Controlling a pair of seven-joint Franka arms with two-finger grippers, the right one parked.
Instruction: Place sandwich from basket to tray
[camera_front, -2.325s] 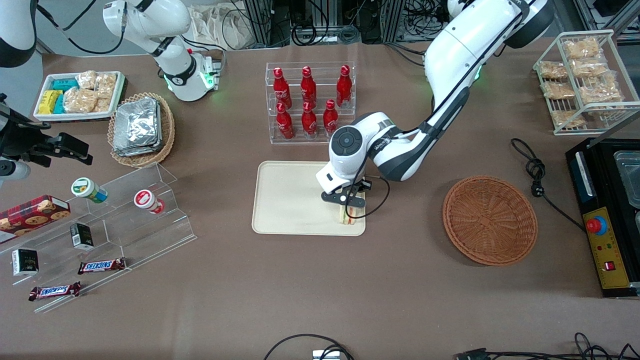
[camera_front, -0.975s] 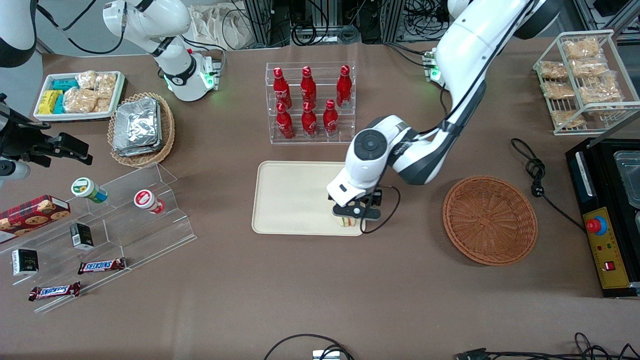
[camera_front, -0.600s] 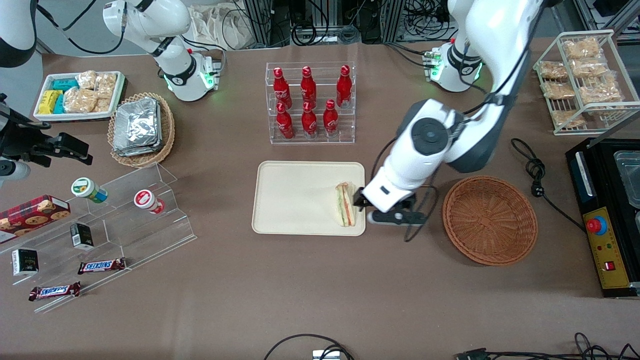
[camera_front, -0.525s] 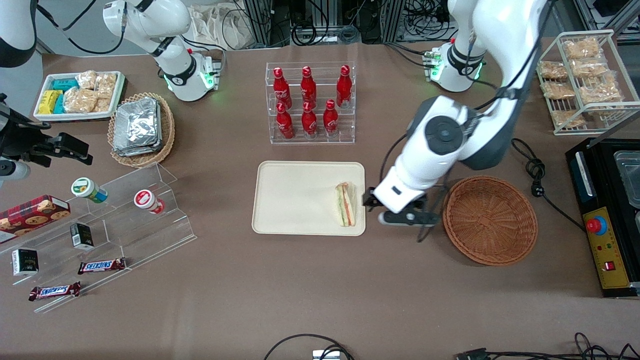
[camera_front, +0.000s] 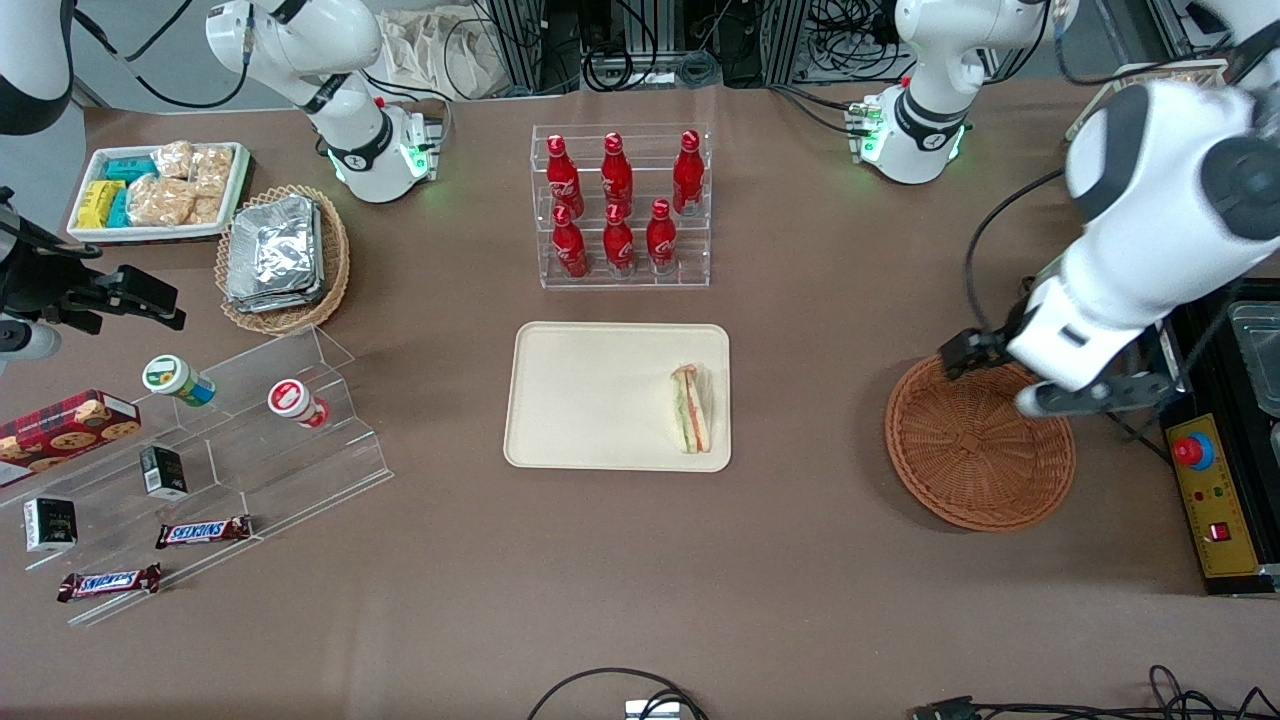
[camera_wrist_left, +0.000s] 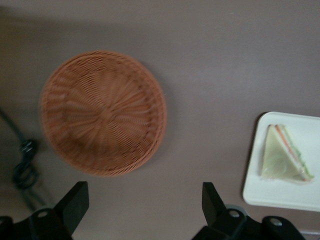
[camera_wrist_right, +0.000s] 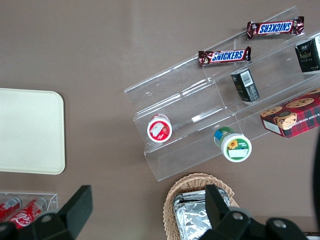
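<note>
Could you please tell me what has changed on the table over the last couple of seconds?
The claw let go of the sandwich, opened, and swung away to hang over the basket. The sandwich stayed on the tray; the basket never moved.

Sandwich on the tray, at its 3 o'clock edge nearest the basket. Bottle rack at the tray's 12 o'clock. Gripper, fingers spread, above the basket's rim at 1 o'clock.
</note>
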